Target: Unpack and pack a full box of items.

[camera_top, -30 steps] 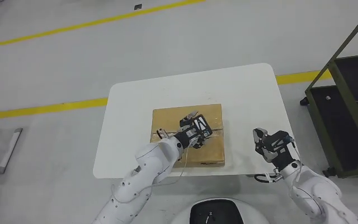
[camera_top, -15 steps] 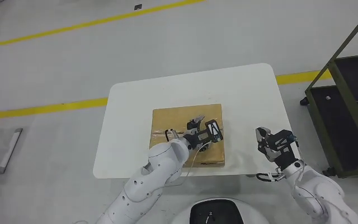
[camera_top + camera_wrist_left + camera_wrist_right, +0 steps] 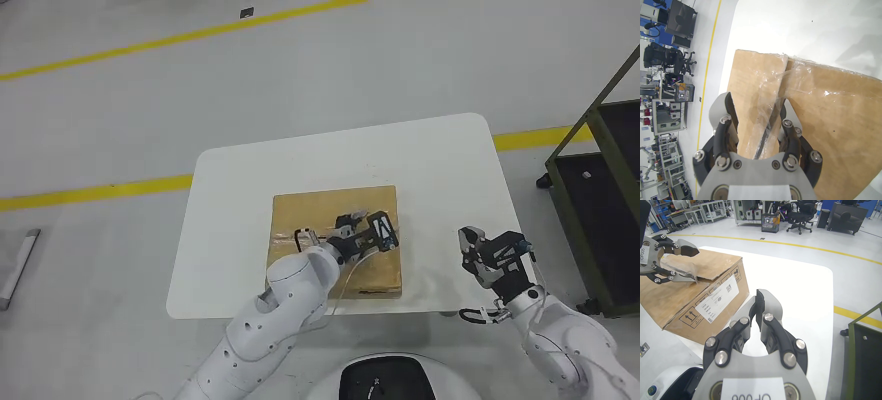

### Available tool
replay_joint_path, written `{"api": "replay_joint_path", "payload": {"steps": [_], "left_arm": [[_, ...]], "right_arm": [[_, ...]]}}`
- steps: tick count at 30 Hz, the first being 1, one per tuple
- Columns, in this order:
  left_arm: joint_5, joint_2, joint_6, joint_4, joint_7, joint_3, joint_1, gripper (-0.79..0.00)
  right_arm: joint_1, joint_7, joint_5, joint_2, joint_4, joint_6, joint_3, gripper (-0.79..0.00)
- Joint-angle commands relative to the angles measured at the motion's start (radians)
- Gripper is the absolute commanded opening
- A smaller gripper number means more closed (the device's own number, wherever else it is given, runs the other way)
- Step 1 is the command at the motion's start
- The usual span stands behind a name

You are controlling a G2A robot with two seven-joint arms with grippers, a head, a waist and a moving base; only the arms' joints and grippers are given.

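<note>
A brown cardboard box [image 3: 320, 215] [image 3: 829, 113] [image 3: 696, 298], its top seam covered in torn clear tape, sits in the middle of the white table [image 3: 400, 160]. My left gripper [image 3: 378, 236] [image 3: 755, 102] [image 3: 691, 266] is open on the box top near its right edge. One finger rests above the slightly raised flap and the other is wedged into the seam under it, so the flap's edge lies between the jaws. My right gripper [image 3: 490, 243] [image 3: 758, 300] hovers shut and empty over the table's front right, apart from the box's labelled side.
A dark green cart [image 3: 600, 190] [image 3: 865, 351] stands on the floor just right of the table. Bare tabletop [image 3: 791, 285] surrounds the box, widest behind it and to its right. A yellow floor line [image 3: 100, 190] runs past the table.
My left gripper has slid to the right along the box's top seam, ending near the right edge. The right gripper has barely shifted.
</note>
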Motion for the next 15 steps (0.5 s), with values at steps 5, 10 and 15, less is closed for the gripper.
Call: {"api": "replay_joint_path", "payload": {"steps": [5, 10, 15], "left_arm": [[-0.012, -0.006, 0.003, 0.001, 0.008, -0.012, 0.014, -0.757], [-0.034, -0.01, 0.012, -0.001, 0.012, -0.032, 0.027, -0.785], [-0.041, -0.007, 0.018, -0.031, 0.036, -0.069, 0.048, -0.785]], "right_arm": [[0.004, -0.001, -0.001, 0.001, 0.006, 0.0, -0.004, -0.785], [0.009, 0.001, 0.001, 0.001, 0.007, 0.0, -0.009, -0.785], [0.013, 0.001, 0.004, 0.001, 0.007, -0.001, -0.012, -0.785]]}}
